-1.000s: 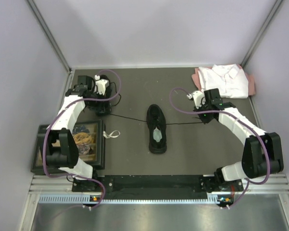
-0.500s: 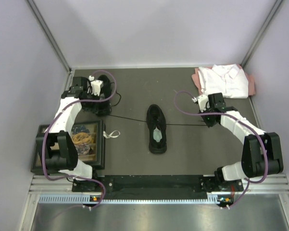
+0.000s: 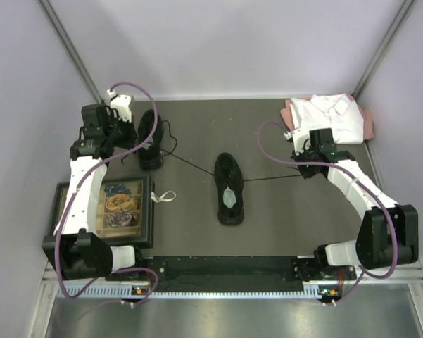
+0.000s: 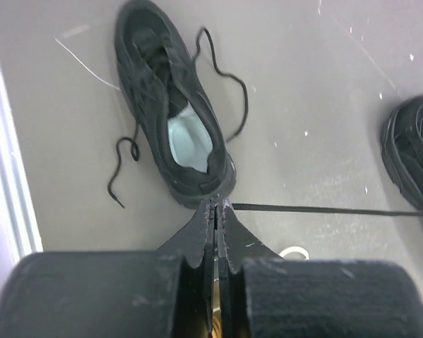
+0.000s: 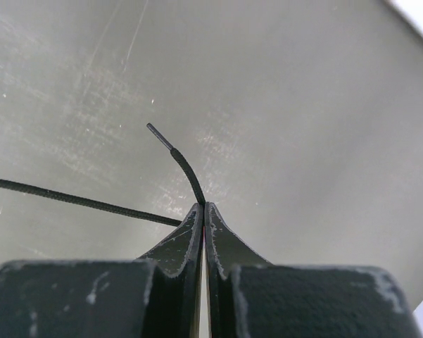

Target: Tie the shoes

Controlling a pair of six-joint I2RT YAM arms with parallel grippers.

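White shirt (image 3: 329, 116) folded at far rt corner; dark tray (image 3: 149, 211) w/ trinkets near-left.

The left arm (image 3: 82, 189) reaches far forward and leftward, elbow bent, and the left pincer (image 4: 216, 204) is clamped fingertip to fingertip on a taut lace (image 4: 324, 209). The right arm (image 3: 353, 184) arcs out to the right, and the right pincer (image 5: 203, 205) is pinched closed on a lace tip (image 5: 186, 169).

Behind-left of centre shoe (image 3: 229, 189) lies second shoe (image 3: 149, 139)
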